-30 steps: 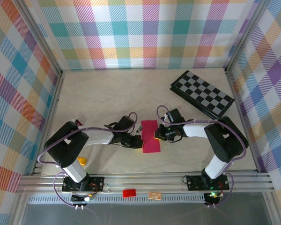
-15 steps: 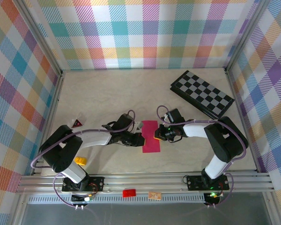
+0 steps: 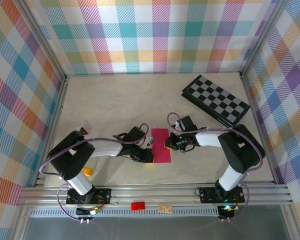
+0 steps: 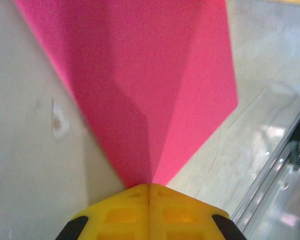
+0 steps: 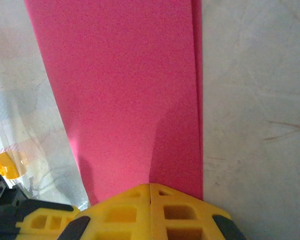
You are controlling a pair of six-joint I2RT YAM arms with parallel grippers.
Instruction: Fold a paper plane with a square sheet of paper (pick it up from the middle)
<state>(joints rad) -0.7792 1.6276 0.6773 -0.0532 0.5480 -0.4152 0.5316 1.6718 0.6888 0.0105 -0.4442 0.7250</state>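
The square sheet of paper (image 3: 161, 141) lies on the table between the arms, folded into a narrow magenta-pink rectangle. My left gripper (image 3: 150, 156) is at its near-left corner, shut on it. In the left wrist view the paper (image 4: 155, 75) lies flat on the table up to the closed yellow jaws of the left gripper (image 4: 149, 187). My right gripper (image 3: 167, 143) is shut, its tips resting on the sheet's right edge. There the paper (image 5: 125, 90) lies flat in two layers ahead of the right gripper (image 5: 150, 186). The paper plane is out of view.
A black-and-grey checkerboard (image 3: 216, 100) lies at the back right. A small dark-red triangular block (image 3: 83, 131) and a yellow piece (image 3: 87, 171) sit beside the left arm. A red tag (image 3: 137, 205) lies on the front rail. Plaid walls enclose three sides.
My left gripper has slid from the sheet's left edge toward its near-left corner, and that corner stays flat on the table. The right gripper has stayed put.
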